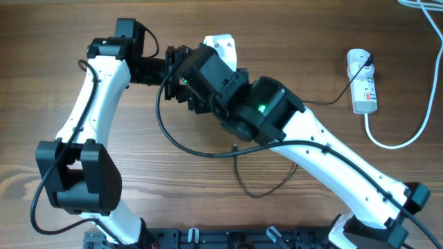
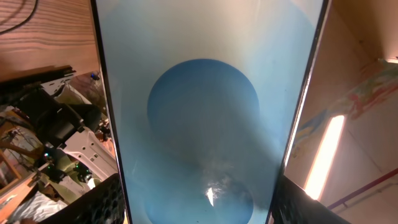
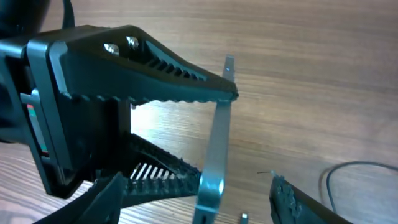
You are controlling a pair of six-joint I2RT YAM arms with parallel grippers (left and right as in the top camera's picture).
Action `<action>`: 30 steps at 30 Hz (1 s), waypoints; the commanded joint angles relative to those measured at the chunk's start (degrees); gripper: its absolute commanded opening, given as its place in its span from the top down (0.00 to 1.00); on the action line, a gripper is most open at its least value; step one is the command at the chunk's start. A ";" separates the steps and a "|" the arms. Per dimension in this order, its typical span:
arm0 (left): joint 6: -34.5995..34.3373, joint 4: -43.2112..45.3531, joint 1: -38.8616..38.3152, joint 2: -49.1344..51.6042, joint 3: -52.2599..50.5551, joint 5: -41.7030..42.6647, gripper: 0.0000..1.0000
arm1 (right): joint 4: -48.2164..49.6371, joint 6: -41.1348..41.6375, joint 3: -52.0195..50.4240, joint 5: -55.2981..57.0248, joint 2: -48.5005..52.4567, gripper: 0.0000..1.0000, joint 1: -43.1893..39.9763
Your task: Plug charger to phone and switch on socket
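1. Left wrist view: left gripper (image 2: 199, 202) clamps the phone (image 2: 205, 93), near the table's (image 1: 311, 28) 12 o'clock.
2. Right gripper (image 3: 196, 202) is spread open; charger (image 1: 259, 195) at 5 o'clock, socket (image 1: 363, 81) at 2.
3. Plugging looks pending: pass the phone to the right gripper.

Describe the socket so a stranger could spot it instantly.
In the overhead view, go to the far right side of the wooden table, past the right arm. The socket lies there, a small white oblong power strip. Unlike the thin white lead curving from it, it is a solid block with a black plug in its upper end.
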 commanded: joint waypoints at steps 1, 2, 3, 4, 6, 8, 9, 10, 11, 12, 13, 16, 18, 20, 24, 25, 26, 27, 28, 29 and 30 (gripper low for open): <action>-0.46 0.17 0.00 -1.92 0.09 3.13 0.36 | 0.81 0.15 1.01 3.39 0.31 0.36 0.11; -0.46 0.20 0.00 -1.92 0.09 3.13 0.36 | 0.81 0.13 1.01 4.02 0.31 0.40 0.07; -0.48 0.17 0.00 -1.92 0.09 3.13 0.36 | 0.76 0.13 0.98 4.68 0.39 0.43 0.07; -0.48 0.15 0.00 -1.92 0.09 3.17 0.36 | 0.76 0.11 0.98 5.14 0.59 0.44 0.07; -0.46 0.15 0.00 -1.92 0.09 3.39 0.36 | 0.76 0.11 0.96 5.42 0.96 0.44 0.07; -0.44 0.15 0.00 -1.92 0.09 3.54 0.36 | 0.94 0.15 0.96 5.42 1.44 0.45 0.07; -0.44 0.15 0.00 -1.92 0.09 3.54 0.36 | 0.98 0.15 0.96 5.42 1.62 0.47 0.07; -0.44 0.15 0.00 -1.92 0.09 3.56 0.36 | 1.09 0.15 0.96 5.42 1.81 0.47 0.07; -0.44 0.15 0.00 -1.92 0.09 3.69 0.36 | 1.33 0.17 0.96 5.40 2.10 0.47 0.07; -0.26 0.15 0.00 -1.92 0.09 3.85 0.36 | 1.51 0.17 0.96 5.42 2.32 0.47 0.07; -0.26 0.15 0.00 -1.92 0.09 3.98 0.36 | 1.68 0.17 0.96 5.42 2.54 0.48 0.07; -0.24 0.17 0.00 -1.92 0.09 3.96 0.36 | 2.03 0.63 0.96 5.40 2.54 0.56 0.07; -0.24 0.17 0.00 -1.92 0.09 3.96 0.36 | 2.47 0.61 0.96 5.40 2.54 0.60 0.07; -0.24 0.17 0.00 -1.92 0.09 3.96 0.36 | 2.51 0.61 0.96 5.42 2.54 0.60 0.07; -0.24 0.15 0.00 -1.92 0.09 3.98 0.36 | 2.49 0.61 0.96 5.60 2.54 0.66 0.07; -0.24 0.15 0.00 -1.92 0.09 3.98 0.36 | 2.47 0.61 0.96 5.62 2.54 0.66 0.07; -0.24 0.15 0.00 -1.92 0.09 3.98 0.36 | 2.51 0.61 0.96 5.81 2.54 0.66 0.07; -0.24 0.15 0.00 -1.92 0.09 3.98 0.36 | 2.51 0.92 0.96 5.90 2.54 0.66 0.07; -0.24 0.15 0.00 -1.92 0.09 4.00 0.36 | 2.47 1.49 0.96 5.92 2.54 0.66 0.07; -0.24 0.13 0.00 -1.92 0.09 4.00 0.36 | 2.47 1.64 0.96 6.03 2.54 0.66 0.07; -0.24 0.15 0.00 -1.92 0.09 4.00 0.36 | 2.49 1.62 0.96 6.10 2.54 0.68 0.07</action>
